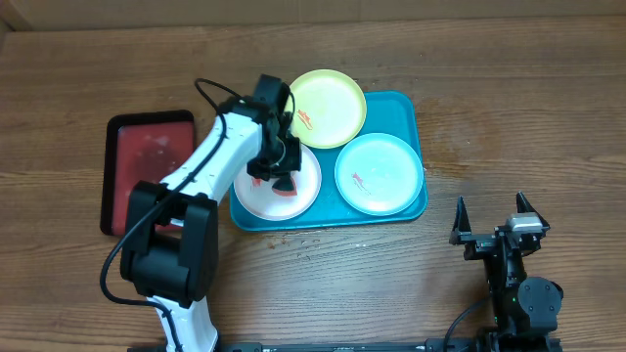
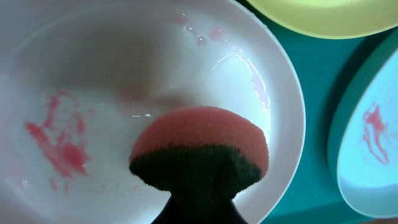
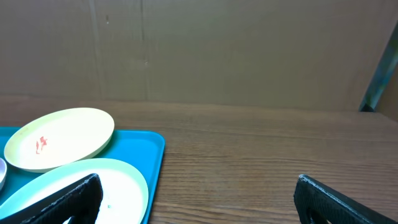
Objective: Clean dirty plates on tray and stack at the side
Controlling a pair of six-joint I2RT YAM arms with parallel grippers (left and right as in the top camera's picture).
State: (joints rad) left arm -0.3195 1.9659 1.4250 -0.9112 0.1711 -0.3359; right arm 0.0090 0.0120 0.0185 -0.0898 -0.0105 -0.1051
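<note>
Close under the left wrist camera sits one sponge point(image 2: 199, 146), pink foam on a dark scrub layer, clamped at its dark end by the left gripper point(image 1: 279, 174), pink face turned to the white plate point(image 2: 124, 62). Whether it touches the plate cannot be told. That plate lies in the near left corner of the tray point(image 1: 396, 112) and has a red smear point(image 2: 59, 140) on its left side and a fainter pink trace near its far edge. Three plates in all lie on the one teal tray. The yellow-green plate point(image 1: 328, 108) is at the far side, its edge reaching over the tray's far rim, with one small red mark. The mint plate point(image 1: 380, 172) is at the right, also with one red mark. None is stacked on another. Left of the tray, just beside it, one smaller red tray point(image 1: 147, 166) with a black rim rests on the wooden counter point(image 1: 489, 88). The right gripper point(image 1: 490, 202) is at the near right, well apart from the tray, its two fingers spread wide and holding nothing.
</note>
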